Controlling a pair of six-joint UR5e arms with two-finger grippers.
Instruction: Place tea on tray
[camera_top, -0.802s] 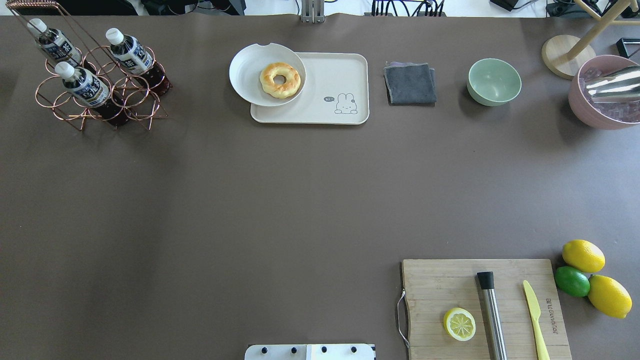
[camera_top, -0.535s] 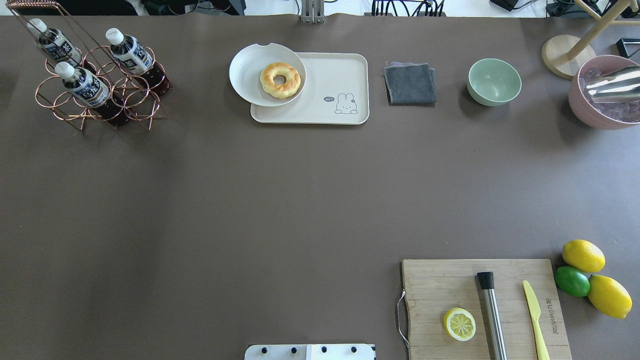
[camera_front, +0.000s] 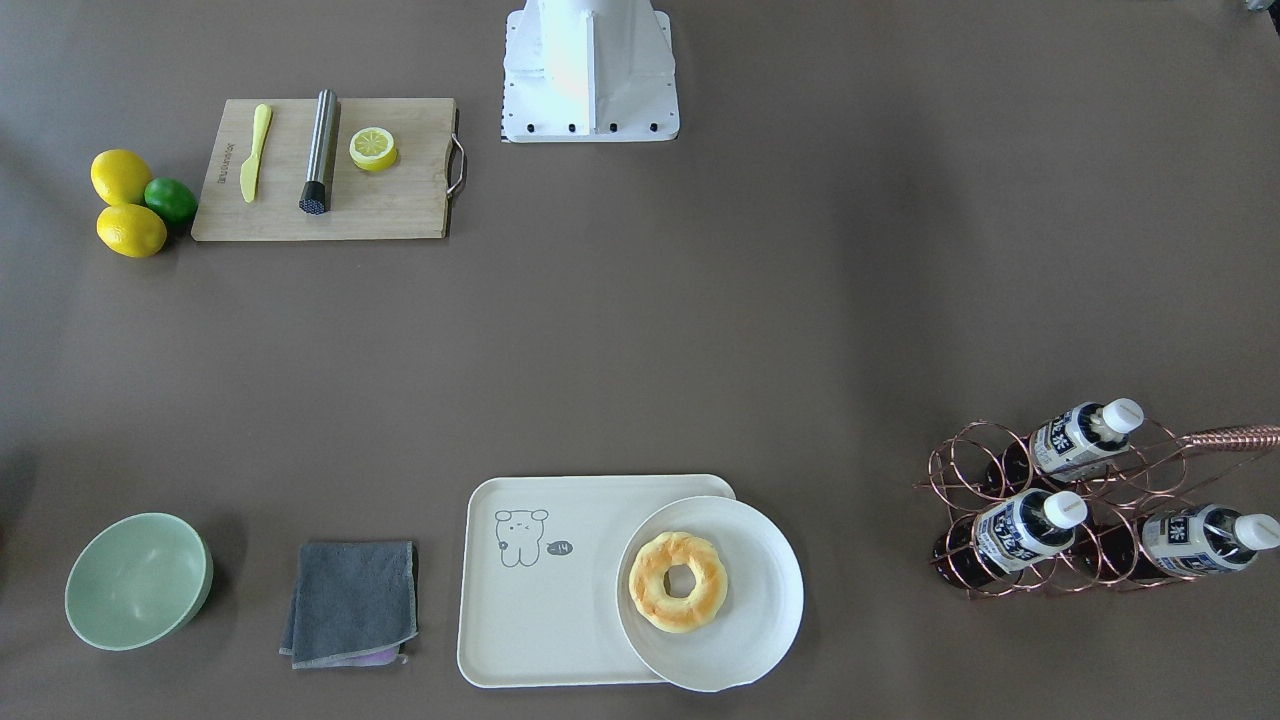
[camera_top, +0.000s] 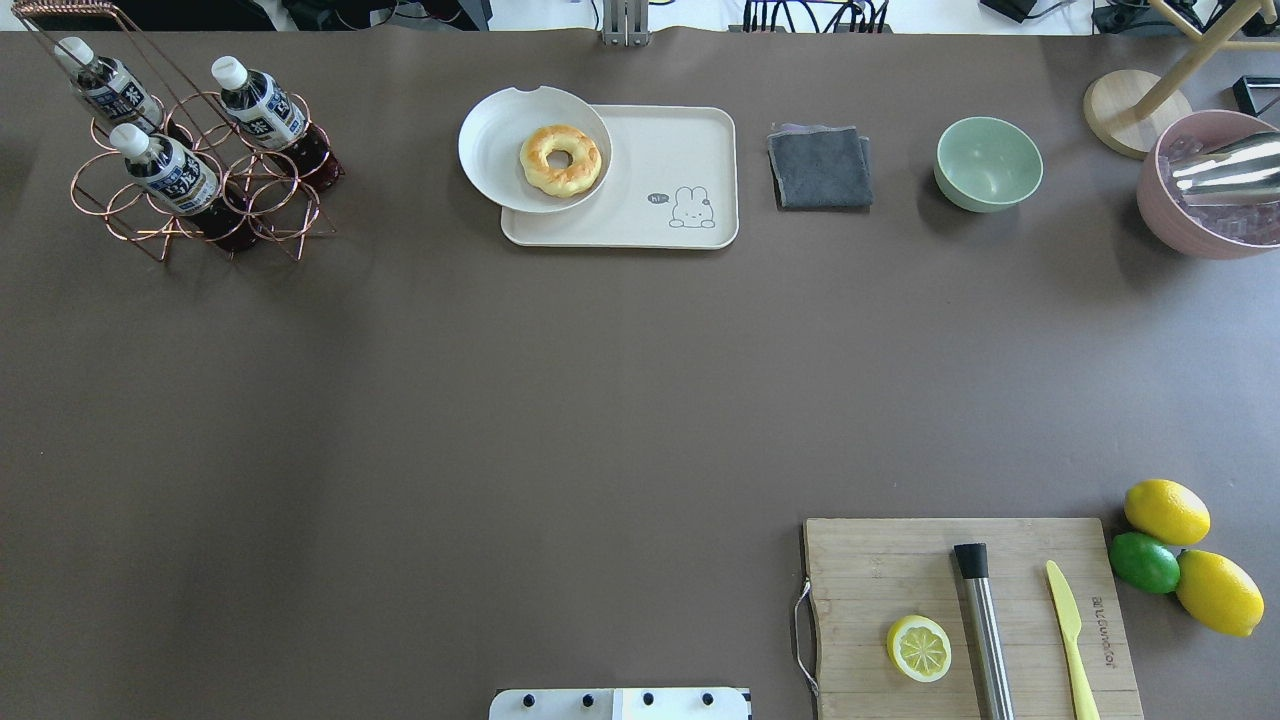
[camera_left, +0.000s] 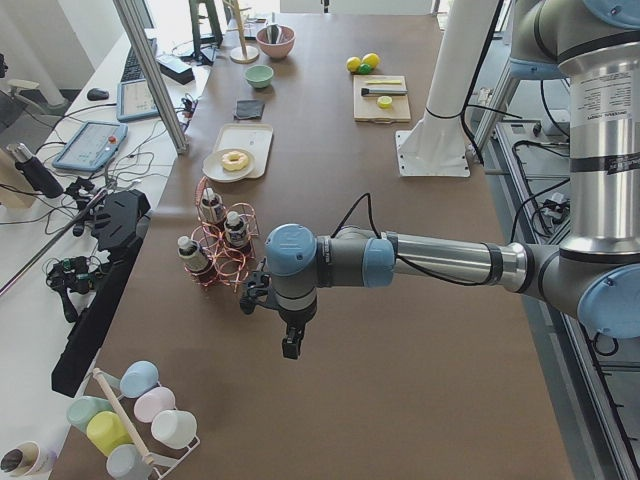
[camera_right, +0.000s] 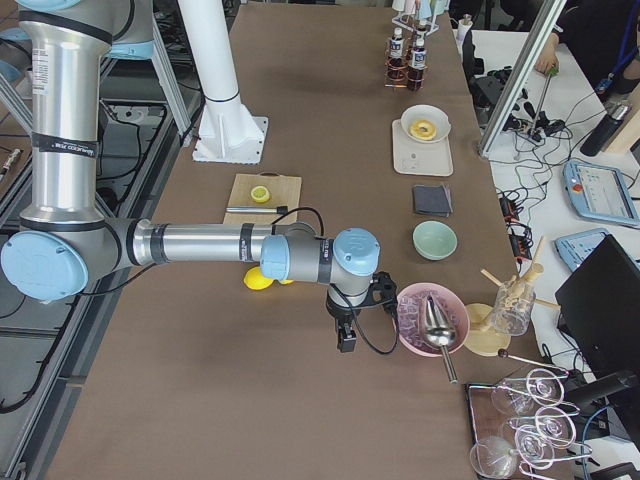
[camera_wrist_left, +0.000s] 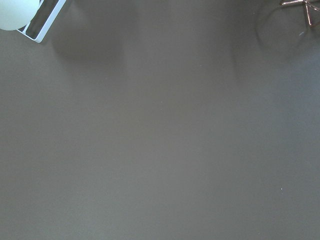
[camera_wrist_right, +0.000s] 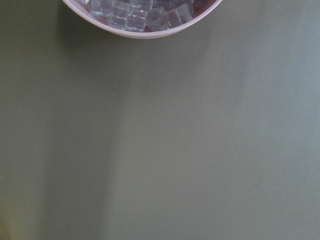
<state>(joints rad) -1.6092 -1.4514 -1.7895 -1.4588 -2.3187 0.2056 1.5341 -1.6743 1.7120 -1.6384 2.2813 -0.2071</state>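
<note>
Nothing on the bench has moved as I watch: the tea (camera_top: 175, 172) stands in its copper rack (camera_top: 272, 196), well apart from the tray (camera_top: 690, 140), left gripper (camera_left: 291, 345) and right gripper (camera_right: 346, 338) hover aside, open or clenched I cannot tell, so the pick is unstarted

We count three tea bottles (camera_top: 165, 170) in one copper wire rack (camera_top: 270, 195), one tray (camera_top: 660, 150), one round plate (camera_top: 490, 150) and one doughnut (camera_top: 561, 160). We also count one grey cloth (camera_top: 820, 167), one green bowl (camera_top: 988, 163) and one pink bowl (camera_top: 1165, 215), whose ice cubes (camera_wrist_right: 130, 12) are too crowded for us to number. We find one cutting board (camera_top: 880, 570), one lemon half (camera_top: 919, 648), one steel rod (camera_top: 985, 630), one yellow knife (camera_top: 1070, 630), two whole lemons (camera_top: 1167, 511), one lime (camera_top: 1144, 562) and, in the side views, two robot arms (camera_left: 430, 260).
</note>
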